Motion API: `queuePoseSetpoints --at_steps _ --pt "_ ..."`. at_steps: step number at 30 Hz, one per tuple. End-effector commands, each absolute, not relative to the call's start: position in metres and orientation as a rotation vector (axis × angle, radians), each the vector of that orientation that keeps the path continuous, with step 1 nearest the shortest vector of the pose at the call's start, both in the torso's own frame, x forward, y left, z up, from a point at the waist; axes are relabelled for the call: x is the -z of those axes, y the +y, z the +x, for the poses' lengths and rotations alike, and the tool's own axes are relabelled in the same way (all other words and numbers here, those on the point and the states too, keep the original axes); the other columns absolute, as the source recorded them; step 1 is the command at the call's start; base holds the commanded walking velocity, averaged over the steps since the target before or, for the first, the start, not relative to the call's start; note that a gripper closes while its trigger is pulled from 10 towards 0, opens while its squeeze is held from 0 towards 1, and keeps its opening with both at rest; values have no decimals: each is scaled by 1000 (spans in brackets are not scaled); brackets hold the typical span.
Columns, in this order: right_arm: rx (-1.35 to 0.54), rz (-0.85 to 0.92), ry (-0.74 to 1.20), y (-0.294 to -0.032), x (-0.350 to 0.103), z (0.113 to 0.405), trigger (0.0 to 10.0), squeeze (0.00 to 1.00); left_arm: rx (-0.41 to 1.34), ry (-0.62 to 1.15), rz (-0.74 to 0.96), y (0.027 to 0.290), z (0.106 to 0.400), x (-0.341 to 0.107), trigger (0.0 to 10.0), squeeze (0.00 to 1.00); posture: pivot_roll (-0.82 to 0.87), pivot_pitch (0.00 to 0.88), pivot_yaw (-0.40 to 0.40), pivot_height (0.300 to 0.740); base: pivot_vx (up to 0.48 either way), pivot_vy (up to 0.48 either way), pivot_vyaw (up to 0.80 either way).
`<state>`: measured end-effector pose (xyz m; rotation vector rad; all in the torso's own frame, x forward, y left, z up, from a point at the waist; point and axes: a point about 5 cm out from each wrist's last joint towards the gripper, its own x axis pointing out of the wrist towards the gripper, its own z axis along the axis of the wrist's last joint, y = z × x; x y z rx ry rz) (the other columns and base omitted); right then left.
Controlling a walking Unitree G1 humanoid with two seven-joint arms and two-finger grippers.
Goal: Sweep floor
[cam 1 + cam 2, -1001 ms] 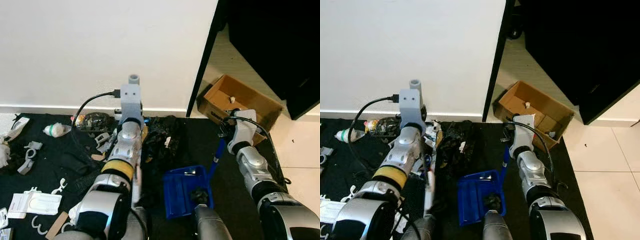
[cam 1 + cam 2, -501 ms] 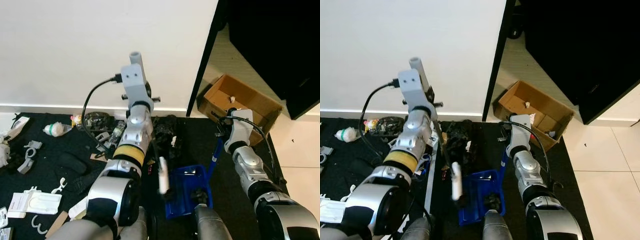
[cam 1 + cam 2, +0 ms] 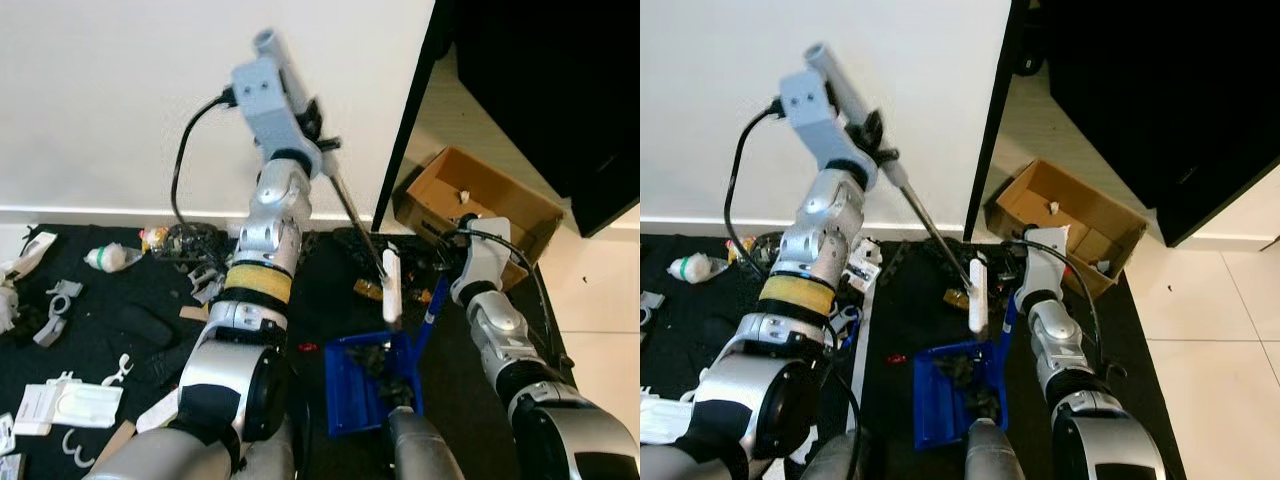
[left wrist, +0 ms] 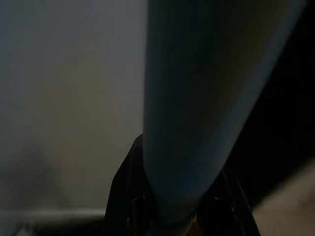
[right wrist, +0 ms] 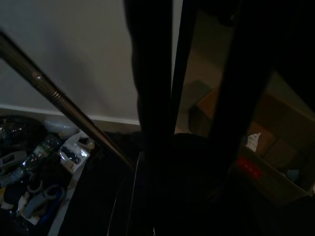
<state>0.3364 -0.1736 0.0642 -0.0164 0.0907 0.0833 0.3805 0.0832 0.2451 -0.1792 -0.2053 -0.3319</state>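
L hand (image 3: 872,135) clamped on broom (image 3: 940,240); R hand (image 3: 1015,268) grips blue dustpan (image 3: 955,395) handle, debris inside.

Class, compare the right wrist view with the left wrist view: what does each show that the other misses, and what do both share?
Right wrist view alone: the cardboard box, floor litter and the thin metal broom rod crossing. Left wrist view alone: a thick pale broom handle held close before the lens. Both share the white wall with its baseboard, and both are dim.
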Motion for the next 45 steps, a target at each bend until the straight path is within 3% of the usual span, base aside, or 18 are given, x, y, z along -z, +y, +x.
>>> queuePoseSetpoints --at_steps 1,13,21,25,30,33,41,45 --pt "-68 34 95 -175 -61 334 10000 0 402 -201 -84 89 375 -246 10000 0 29 165 -15 740 0 0 0" --pt "-29 130 83 -183 -62 334 10000 0 477 -311 41 147 365 -276 10000 0 38 157 -26 740 0 0 0" --pt "-13 231 -11 -192 -73 336 10000 0 256 -243 358 219 364 -266 10000 0 32 147 -23 740 0 0 0" --pt "4 259 -38 -196 -77 337 10000 0 215 -236 372 232 362 -265 10000 0 31 145 -23 740 0 0 0" --pt "29 281 -129 -209 -96 343 10000 0 99 -146 432 273 353 -247 10000 0 30 135 -27 740 0 0 0" --pt "26 279 -169 -215 -106 347 10000 0 67 -100 429 284 349 -234 10000 0 30 132 -29 740 0 0 0" --pt "13 221 -264 -231 -137 355 10000 0 159 -15 300 259 342 -186 10000 0 20 119 -30 740 0 0 0" --pt "35 210 -266 -246 -143 354 10000 0 166 -4 25 226 340 -160 10000 0 16 112 -26 740 0 0 0"
